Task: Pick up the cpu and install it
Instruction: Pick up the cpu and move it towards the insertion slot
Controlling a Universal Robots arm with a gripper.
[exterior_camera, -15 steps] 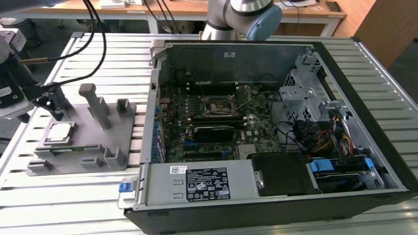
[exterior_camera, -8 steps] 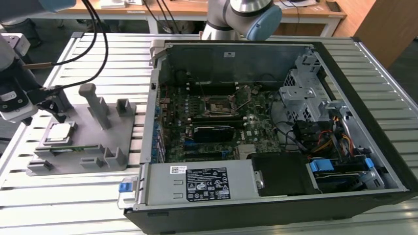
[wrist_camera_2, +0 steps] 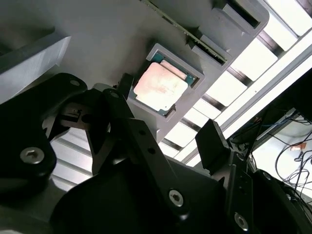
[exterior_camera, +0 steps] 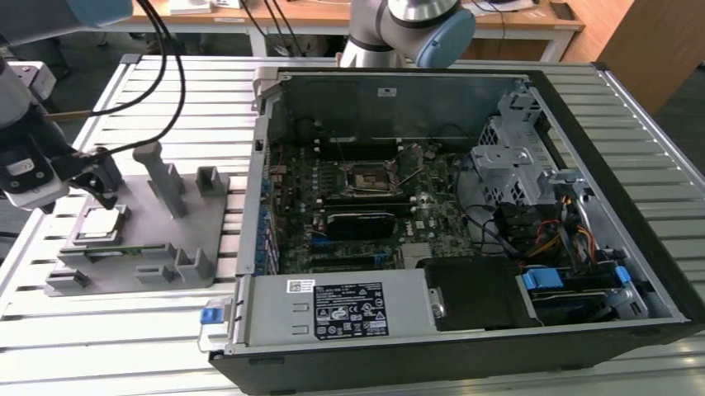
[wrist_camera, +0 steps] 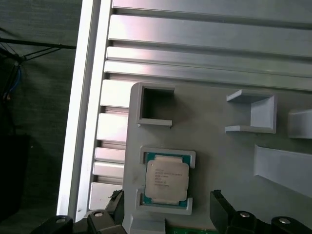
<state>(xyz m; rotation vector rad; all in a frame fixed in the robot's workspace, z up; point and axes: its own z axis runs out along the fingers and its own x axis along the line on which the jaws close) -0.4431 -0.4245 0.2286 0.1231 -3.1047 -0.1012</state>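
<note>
I see cpu (wrist_camera: 167,180) lying in pocket of grey fixture (wrist_camera: 214,161), at exterior view's left of computer case (exterior_camera: 617,247). Gripper (exterior_camera: 101,191) hovers over it, released, fingers (wrist_camera: 220,207) either side, seemingly not touching. Pick not done, install not done.

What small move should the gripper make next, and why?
Probably lower straight down over the cpu. It lies flat in its pocket on the grey fixture, and the open gripper hangs above it, one finger on each side, apparently not touching it yet.
</note>
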